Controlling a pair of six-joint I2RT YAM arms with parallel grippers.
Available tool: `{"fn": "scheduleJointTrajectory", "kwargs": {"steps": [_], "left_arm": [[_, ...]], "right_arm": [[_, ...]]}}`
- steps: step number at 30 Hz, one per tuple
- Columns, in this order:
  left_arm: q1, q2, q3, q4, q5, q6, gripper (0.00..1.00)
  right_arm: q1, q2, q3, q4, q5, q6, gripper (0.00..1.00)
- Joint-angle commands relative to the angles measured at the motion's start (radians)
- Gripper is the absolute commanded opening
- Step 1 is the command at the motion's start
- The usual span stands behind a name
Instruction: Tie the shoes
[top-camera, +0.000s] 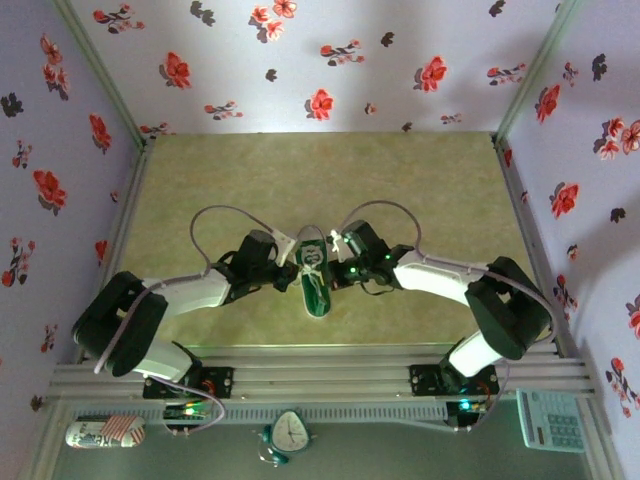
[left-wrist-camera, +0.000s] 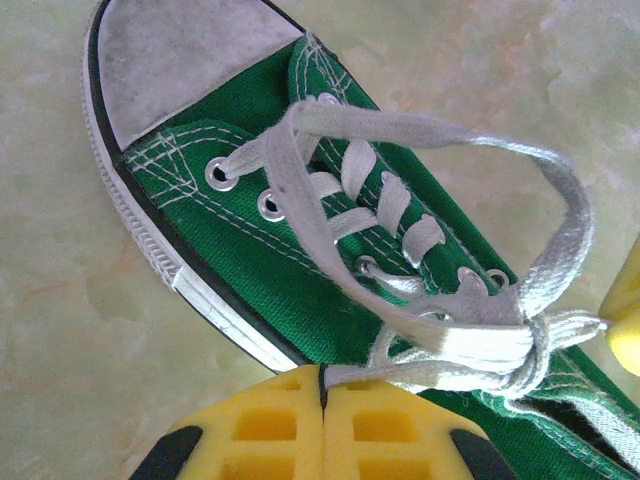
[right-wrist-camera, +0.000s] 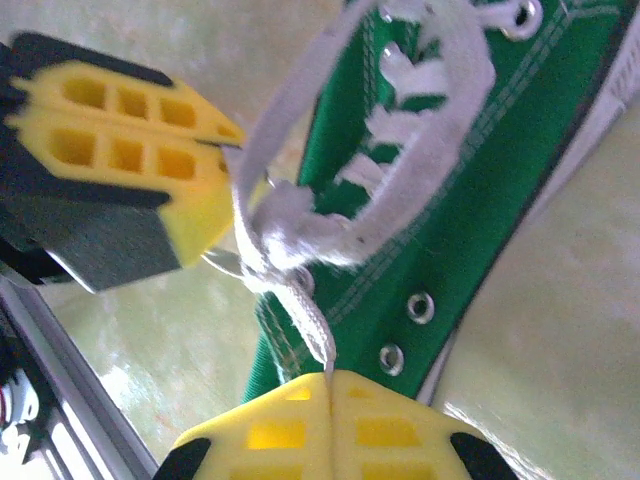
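Top view, centre of frame: left arm (top-camera: 180, 295) reaches in from lower left, elbow low, forearm angled up toward the middle. Left hand (top-camera: 291, 256) sits at the left flank of the green sneaker (top-camera: 317, 292).

Left wrist view: its yellow fingers (left-wrist-camera: 250, 425) are pressed together at the bottom edge, clamped on a strand of the white laces (left-wrist-camera: 440, 130). The strand runs right into a loose knot (left-wrist-camera: 530, 350), and a loop arcs above the eyelets.

The sneaker lies lengthwise at mid-frame on the green tabletop (top-camera: 430, 200), between both hands.

Right hand (top-camera: 338, 248) is at the sneaker's right flank, and its arm sweeps in from lower right. Right wrist view: fingers (right-wrist-camera: 400, 430) are together and pinch another lace strand at the seam.
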Motion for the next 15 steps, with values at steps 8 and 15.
{"fn": "scheduleJointTrajectory", "kwargs": {"steps": [8, 15], "left_arm": [[0.008, -0.016, -0.008, -0.017, -0.028, 0.014, 0.0], [0.011, -0.016, -0.005, -0.02, -0.028, 0.018, 0.0]], "right_arm": [[0.007, -0.079, -0.05, -0.226, 0.143, -0.056, 0.0], [0.006, -0.078, -0.04, -0.347, 0.236, -0.066, 0.0]]}}
